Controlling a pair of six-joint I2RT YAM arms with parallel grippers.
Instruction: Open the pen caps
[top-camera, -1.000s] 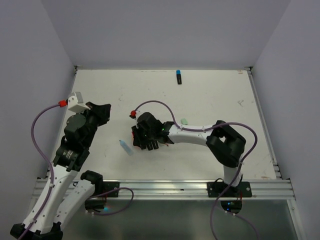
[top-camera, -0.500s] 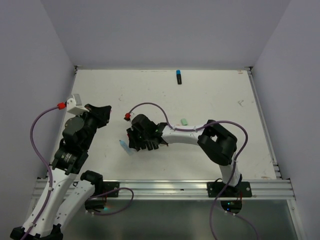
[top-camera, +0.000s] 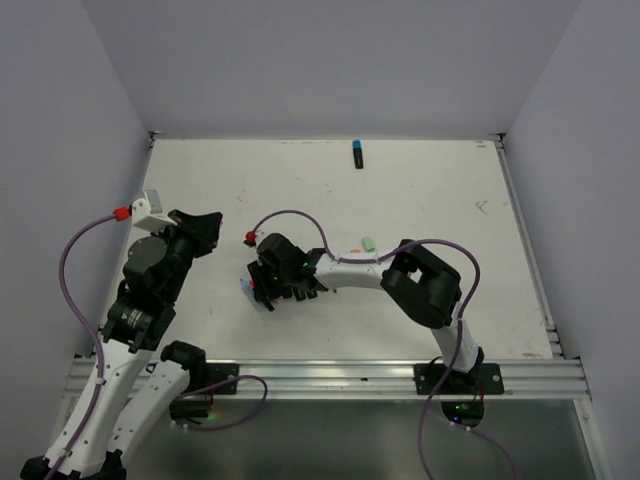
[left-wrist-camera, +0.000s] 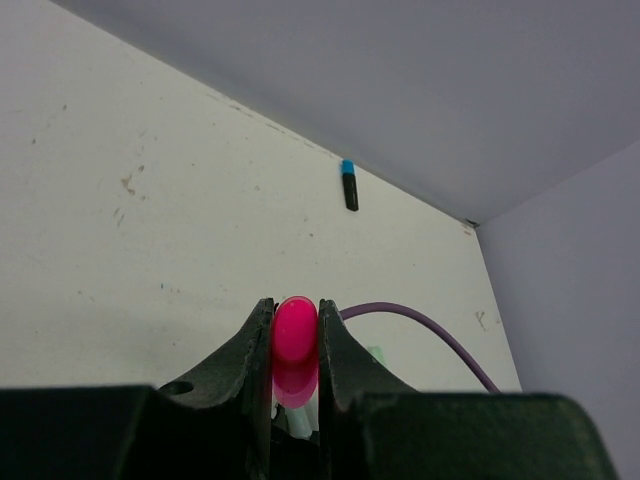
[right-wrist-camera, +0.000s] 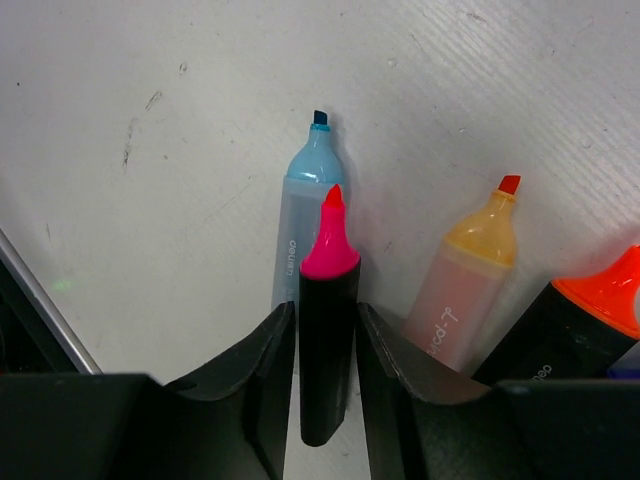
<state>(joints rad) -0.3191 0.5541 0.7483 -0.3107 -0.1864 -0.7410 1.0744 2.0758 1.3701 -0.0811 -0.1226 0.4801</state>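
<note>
Pink cap (left-wrist-camera: 294, 345) off its pen and pinched tight in the left gripper (left-wrist-camera: 294, 318).

Right gripper (right-wrist-camera: 325, 315) opening to let go of the black pen body (right-wrist-camera: 327, 385), bare pink tip (right-wrist-camera: 330, 245) poking out past the fingers. Lying flat on the table (top-camera: 450, 200) just past that: an uncapped pale blue highlighter (right-wrist-camera: 300, 215) right behind the tip, an uncapped pale orange highlighter (right-wrist-camera: 468, 280) beside it, then a black pen with an orange end (right-wrist-camera: 600, 295) at the frame edge, can't tell if cap or tip. From above, left gripper up off the table on the left, apart from the right one. Also a loose green cap (top-camera: 367, 243) next to the right arm, and way back by the far edge a black pen (left-wrist-camera: 351, 193) with its blue cap (left-wrist-camera: 347, 167) on.
</note>
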